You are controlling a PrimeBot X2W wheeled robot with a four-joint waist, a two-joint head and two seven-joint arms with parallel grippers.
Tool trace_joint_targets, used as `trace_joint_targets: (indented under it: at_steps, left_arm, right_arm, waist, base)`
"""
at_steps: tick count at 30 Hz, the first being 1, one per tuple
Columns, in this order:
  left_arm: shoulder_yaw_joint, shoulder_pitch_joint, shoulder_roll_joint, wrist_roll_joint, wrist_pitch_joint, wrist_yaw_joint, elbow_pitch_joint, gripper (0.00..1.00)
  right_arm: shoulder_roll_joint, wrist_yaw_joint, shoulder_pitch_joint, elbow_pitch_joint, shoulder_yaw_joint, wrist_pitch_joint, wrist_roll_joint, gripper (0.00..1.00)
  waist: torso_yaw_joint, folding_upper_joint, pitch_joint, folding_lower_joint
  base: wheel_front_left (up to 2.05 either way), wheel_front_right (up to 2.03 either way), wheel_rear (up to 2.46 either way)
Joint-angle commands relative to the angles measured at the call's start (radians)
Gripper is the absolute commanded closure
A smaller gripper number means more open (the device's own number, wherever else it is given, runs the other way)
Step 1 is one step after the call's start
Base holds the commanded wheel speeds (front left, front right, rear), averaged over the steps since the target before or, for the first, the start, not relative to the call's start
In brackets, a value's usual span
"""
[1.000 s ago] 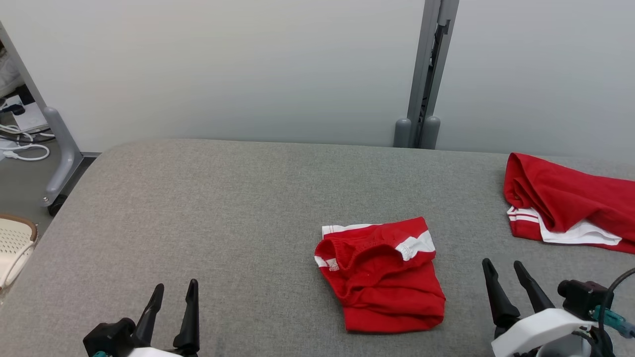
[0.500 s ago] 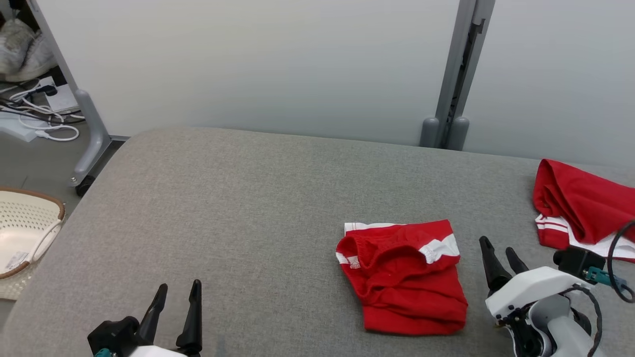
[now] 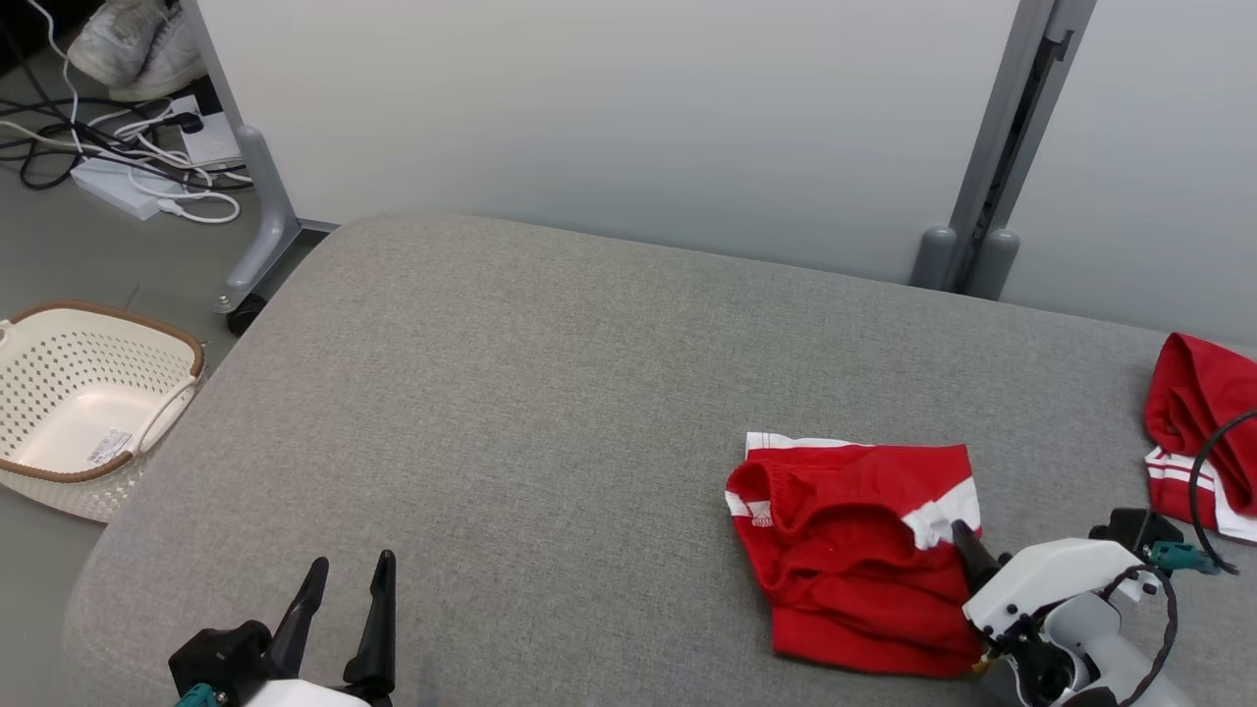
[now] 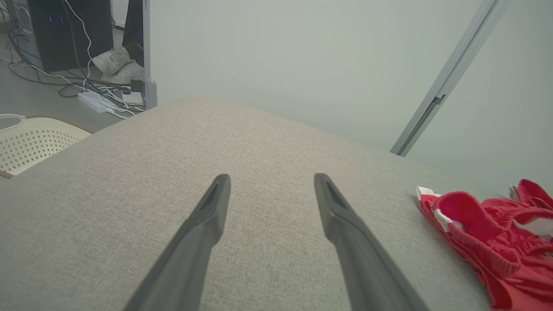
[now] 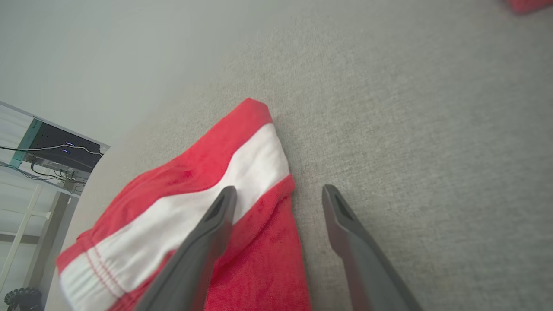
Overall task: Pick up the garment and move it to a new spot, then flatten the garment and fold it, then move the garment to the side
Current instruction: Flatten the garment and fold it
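At the far left I see a cream perforated basket [image 3: 59,393] on the floor, with a tangle of cables [image 3: 128,167] and a pair of pale shoes [image 3: 128,44] behind it; beside them begins the grey cloth-covered table [image 3: 540,393], which runs across the rest of the head view; my left gripper [image 3: 352,562] sits at the lower left over bare grey cloth, its two dark fingers spread apart and holding nothing; right of the middle, near the front edge, lies the garment [image 3: 854,550], red shorts with white bands, crumpled and partly folded over itself; my right gripper [image 5: 278,190] is at the garment's right edge with its fingers apart and that edge between them, one finger over the white band and the other over bare grey cloth just beside the fabric; I cannot tell whether either finger touches; behind stands a grey partition post [image 3: 992,167]; at the far right edge lies a second red garment [image 3: 1198,422] with white stripes, well apart from the first.
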Motion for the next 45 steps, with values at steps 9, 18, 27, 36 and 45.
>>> trace_joint_targets:
  at_steps: [9,18,27,36,45]
  left_arm:
    - [0.001,-0.021,0.011,-0.007,-0.001,-0.002,0.005,0.00]
    - [-0.002,-0.023,0.014,-0.010,-0.001,-0.002,0.008,0.00]
    - [0.011,-0.017,0.009,-0.005,-0.001,-0.003,-0.002,0.00]
    - [0.008,-0.006,0.002,0.003,-0.001,-0.003,-0.032,0.00]
    - [-0.034,-0.018,0.016,-0.013,0.000,-0.003,-0.053,0.00]
  right_arm:
    - [0.016,0.001,0.002,0.024,0.024,0.144,0.086,0.00]
    - [0.016,0.001,0.022,-0.024,0.112,0.164,0.188,1.00]
    - [0.007,0.001,0.006,-0.093,0.168,0.074,0.199,1.00]
    - [-0.073,0.001,-0.021,-0.209,0.264,0.017,0.176,1.00]
    - [-0.184,0.001,-0.140,-0.247,0.338,0.001,0.134,1.00]
  waist:
    - [0.020,-0.0001,0.006,0.0000]
    - [0.027,-0.0001,0.012,0.0000]
    - [0.013,-0.0001,0.001,0.0000]
    - [-0.063,-0.0001,0.004,0.0000]
    - [-0.151,-0.0001,0.066,0.0000]
  base:
    - [0.00,0.00,0.00]
    - [0.00,0.00,0.00]
    - [0.00,0.00,0.00]
    - [0.00,0.00,0.00]
    - [0.00,0.00,0.00]
